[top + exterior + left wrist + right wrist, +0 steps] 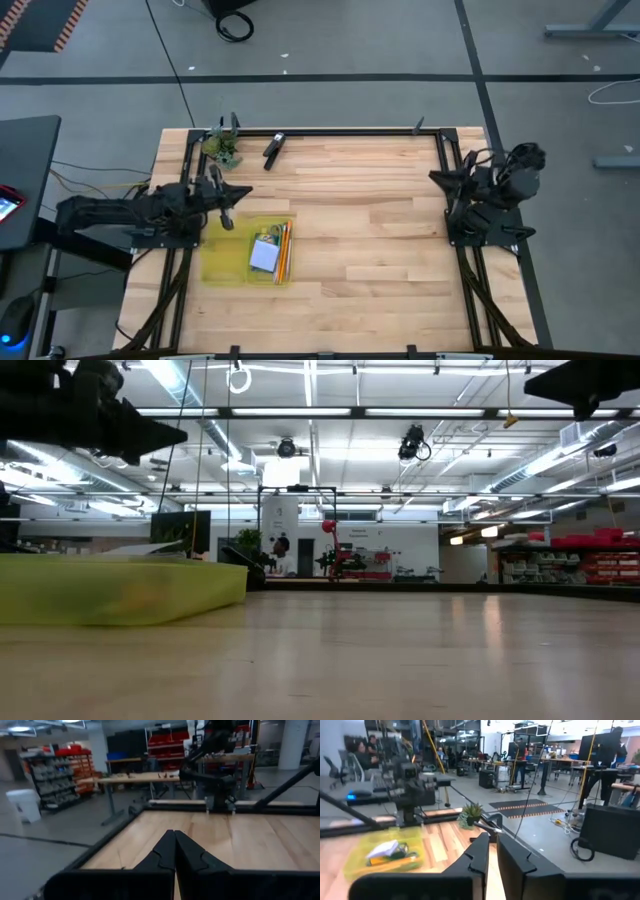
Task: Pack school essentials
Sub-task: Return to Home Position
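One yellow box (222,262) lies nearest us, on the left part of the table (380,230) and open at the top. Everything packed sits in its right half. We count one pale blue notepad (264,257). Orange pencils (285,250) lie along the notepad's right side, too close together for us to count. A small green thing (267,238) sits just beyond the notepad, and we cannot make it out.

Two arms hang over the table. Just beyond the box, the left gripper (243,191) hovers above bare wood with its fingers pressed together on nothing. The right gripper (436,178) hangs at the table's right edge, well apart from the box. A thin slit shows between its fingers, and nothing is in it.

Farther on, near the back rail, we count one green leafy clump (222,147) and, beside it to the right, one black oblong tool (273,149) lying at a slant.

The table is pale wooden planking inside a black frame. Around it we see a grey floor crossed by dark lines, with cables trailing over it. Across the room, strip lights run along the ceiling, red bins fill shelves, and more tables stand behind.
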